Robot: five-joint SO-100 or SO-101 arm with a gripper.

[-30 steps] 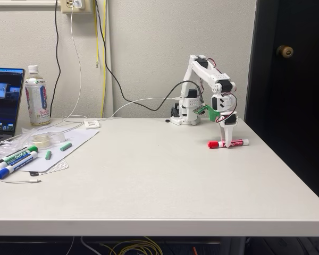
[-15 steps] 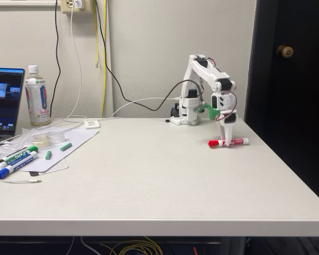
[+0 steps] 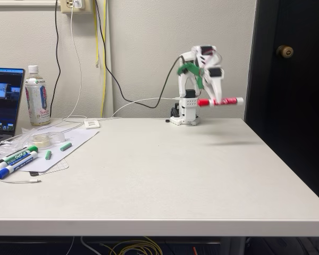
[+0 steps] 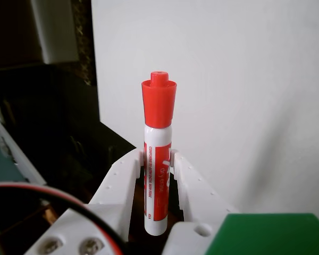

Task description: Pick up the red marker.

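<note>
Gripper (image 3: 218, 101) pinching the red marker (image 3: 220, 101) mid-barrel, keeping it balanced and level. Hanging clear above the table (image 3: 159, 175), far right, cap pointing left.

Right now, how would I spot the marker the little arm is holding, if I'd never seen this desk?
Find the white robot arm at the back of the table, near the dark door. Its gripper holds the red marker level in the air. Unlike the green and blue markers lying at the table's left, it has a red cap.
</note>
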